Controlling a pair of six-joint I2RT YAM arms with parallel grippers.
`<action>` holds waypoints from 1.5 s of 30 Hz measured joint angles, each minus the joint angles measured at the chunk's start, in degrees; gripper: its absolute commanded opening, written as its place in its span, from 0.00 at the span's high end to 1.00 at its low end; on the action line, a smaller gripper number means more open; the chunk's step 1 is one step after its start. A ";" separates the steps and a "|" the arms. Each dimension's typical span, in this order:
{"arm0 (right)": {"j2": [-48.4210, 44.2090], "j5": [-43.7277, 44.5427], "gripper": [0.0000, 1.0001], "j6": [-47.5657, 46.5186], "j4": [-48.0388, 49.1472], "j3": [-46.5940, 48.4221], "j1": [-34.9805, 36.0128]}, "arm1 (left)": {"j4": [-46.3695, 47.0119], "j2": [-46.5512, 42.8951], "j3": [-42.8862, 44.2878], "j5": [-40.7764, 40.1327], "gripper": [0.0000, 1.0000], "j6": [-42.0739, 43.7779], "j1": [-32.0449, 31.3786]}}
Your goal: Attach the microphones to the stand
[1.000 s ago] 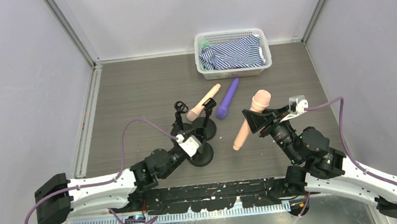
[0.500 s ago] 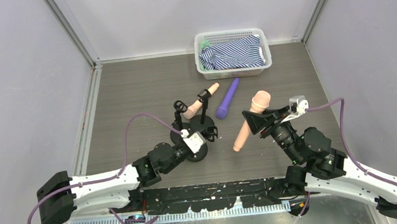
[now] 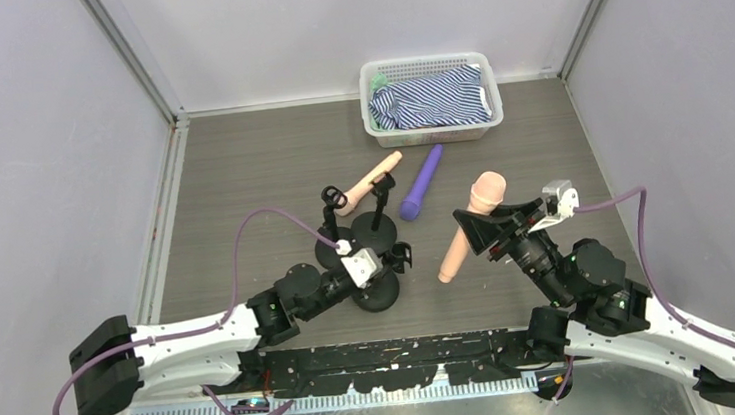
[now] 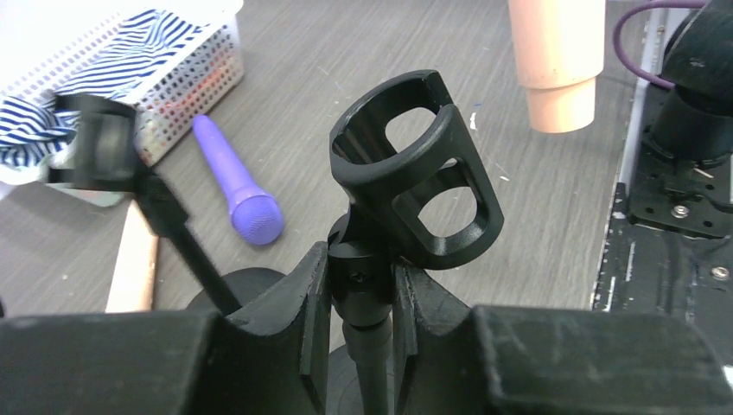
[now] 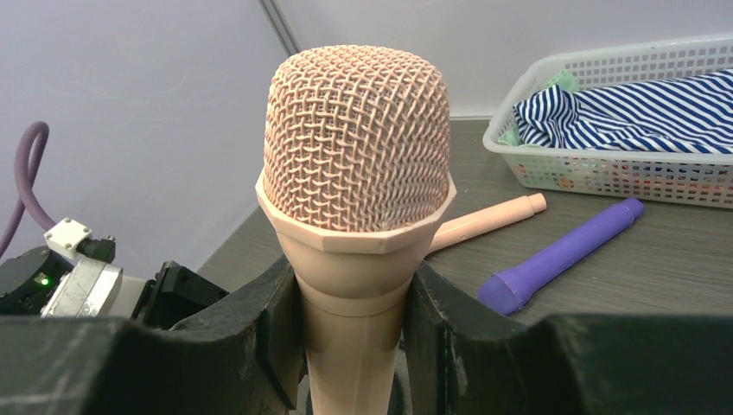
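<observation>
Broadly, a wide stretch of grey wood-grain table (image 3: 241, 178) is seen between the black round-based microphone stands (image 3: 376, 292) and the nine o'clock wall, and a white perforated plastic basket (image 3: 428, 62) is set at the twelve o'clock edge. One stand's stem is clamped by the left gripper (image 4: 363, 294) just beneath its black ring clip (image 4: 415, 173). At three o'clock of the stands a peach-pink mesh-headed microphone (image 5: 357, 147) is clamped by the right gripper (image 5: 356, 303), while a second peach microphone (image 3: 371, 179) and a purple microphone (image 3: 422, 183) are laid near the basket.

No writing, label, brand, number or sign can be read on any microphone (image 5: 359, 173), stand (image 4: 415, 173), the basket (image 3: 428, 63) or its striped cloth (image 3: 434, 98).
</observation>
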 measured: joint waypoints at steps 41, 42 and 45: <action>-9.97 15.17 0.99 -3.08 -22.49 10.99 -0.07 | 37.73 43.65 17.35 -37.99 0.22 -1.92 -12.20; -9.94 15.04 0.99 -3.06 -22.73 11.08 -0.07 | 37.86 43.65 17.25 -37.31 0.21 -1.77 -12.04; -9.94 14.78 0.99 -3.06 -23.17 11.69 -0.07 | 37.68 43.39 17.00 -34.25 0.21 -1.64 -11.21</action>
